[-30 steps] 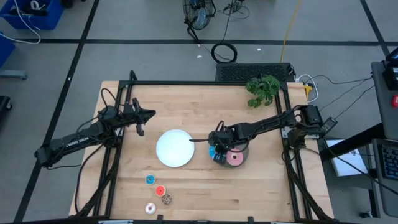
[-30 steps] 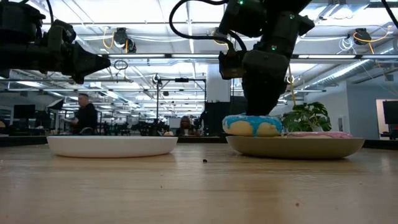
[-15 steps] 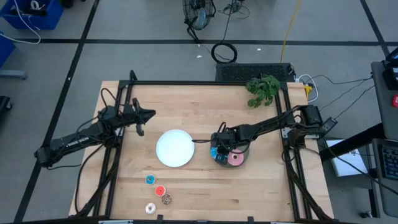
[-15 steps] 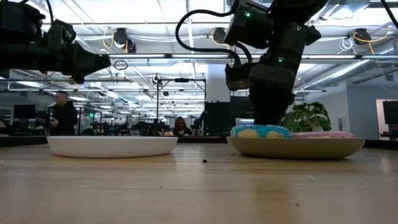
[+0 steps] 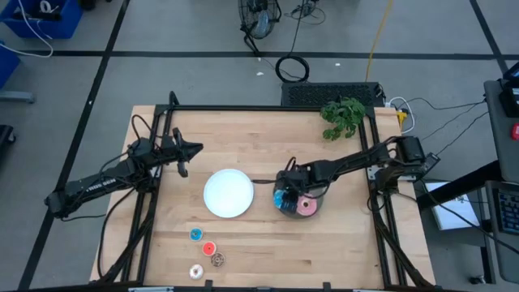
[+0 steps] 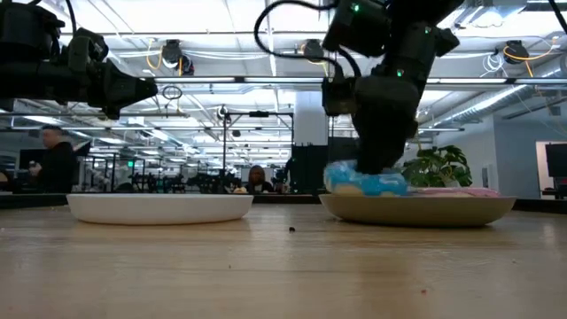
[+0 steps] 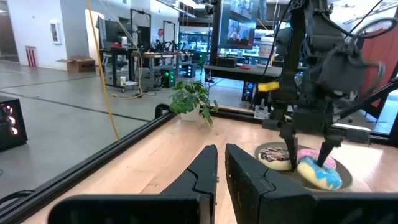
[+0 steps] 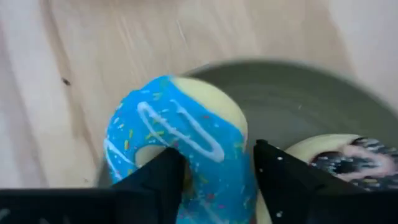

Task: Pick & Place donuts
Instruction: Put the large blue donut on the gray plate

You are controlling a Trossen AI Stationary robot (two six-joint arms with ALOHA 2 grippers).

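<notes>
One blue sprinkled donut [image 8: 186,152] sits between the two opening fingers of the right gripper [image 8: 214,171], one finger set through its hole, over the grey plate [image 5: 315,208]. A pink donut [image 5: 306,206] lies at its 3 o'clock on that plate. A white plate [image 5: 228,193] is seen at 9 o'clock. Four tiny donuts [image 5: 206,252] are grouped at 7 o'clock. The left gripper [image 7: 222,165] is held closed on nothing, near the table's left edge.

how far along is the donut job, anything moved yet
Nothing looks placed: the white plate is bare. The right gripper straddles the blue sprinkled donut, one finger through its hole, on the grey plate. The pink donut and brown drizzled donut are left there, plus four tiny donuts on the table. The left gripper waits aside.
</notes>
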